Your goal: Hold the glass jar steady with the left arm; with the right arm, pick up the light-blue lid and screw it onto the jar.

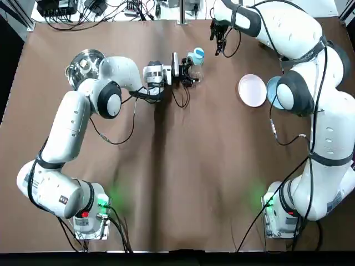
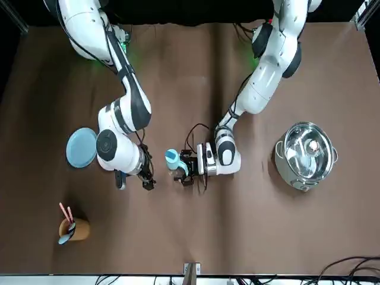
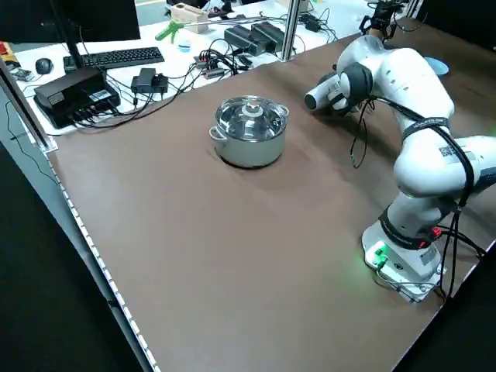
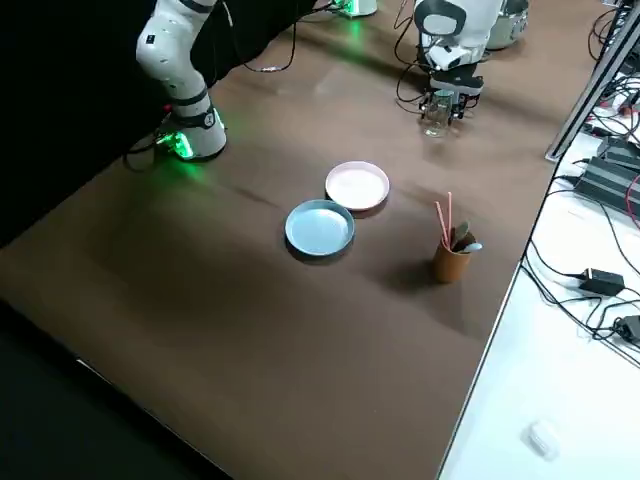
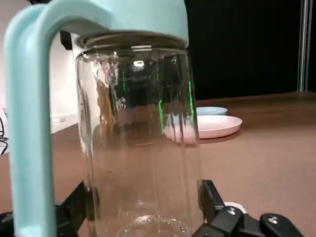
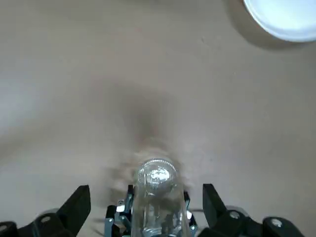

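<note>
Overhead, the left gripper (image 1: 187,70) reaches in level and is closed on the glass jar (image 1: 195,68), which stands upright toward the far middle of the table; the light-blue lid (image 1: 197,54) sits on the jar's mouth; the right gripper (image 1: 219,40) hangs just beside it, apart from the lid, holding nothing.

From the front, the right gripper's fingers (image 2: 147,185) stand spread with only table between them, near the jar yet clear of it; the left gripper clamps the jar low on its body.

The left side view hides the jar behind the left arm; only a steel pot (image 3: 249,130) is plain.

From the right side, the jar shows below a downward-pointing gripper; whether they touch I cannot tell.

The left wrist view shows the lid level on the rim, its strap hanging down one side, a finger on each side of the glass.

The right wrist view shows spread fingers and a white plate (image 6: 286,17); a clear shape low between the fingers I cannot identify.

I judge the lid on but unheld, and its tightness unknown; next, the right gripper would need to centre over the lid, close on it and twist, while the left gripper holds firm.
</note>
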Available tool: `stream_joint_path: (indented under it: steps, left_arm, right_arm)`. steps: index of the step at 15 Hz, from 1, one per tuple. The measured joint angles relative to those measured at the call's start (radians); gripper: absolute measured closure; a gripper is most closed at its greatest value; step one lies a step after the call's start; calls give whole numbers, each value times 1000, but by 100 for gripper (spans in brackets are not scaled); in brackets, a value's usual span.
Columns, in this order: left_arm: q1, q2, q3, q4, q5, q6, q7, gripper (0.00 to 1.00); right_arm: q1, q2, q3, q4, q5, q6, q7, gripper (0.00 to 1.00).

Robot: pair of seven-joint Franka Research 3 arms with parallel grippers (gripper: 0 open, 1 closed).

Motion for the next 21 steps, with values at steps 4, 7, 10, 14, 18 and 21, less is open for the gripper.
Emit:
stream_joint_path:
  steps: [4, 7, 10, 14, 18, 21]
  left_arm:
    - [0, 0, 0, 0, 0, -1, 2, 7]
    - [1, 0, 0, 0, 0, -2, 2, 7]
    - [1, 0, 0, 0, 0, -2, 2, 7]
    - [4, 1, 7, -1, 2, 12, 6, 2]
    - [20, 7, 22, -5, 8, 17, 10, 1]
    - [30, 8, 22, -9, 9, 0, 11, 1]
  right_arm:
    - [-43, -32, -5, 10, -11, -6, -199, 0]
    - [-112, -61, -4, 11, -11, -29, -402, 0]
    - [-165, -83, -5, 13, -11, -80, -629, 0]
    - [-248, -112, -6, 14, -15, -156, -980, 0]
    - [-361, -170, -6, 16, -15, -216, -1303, 0]
    - [-407, -213, -7, 17, -17, -287, -1425, 0]
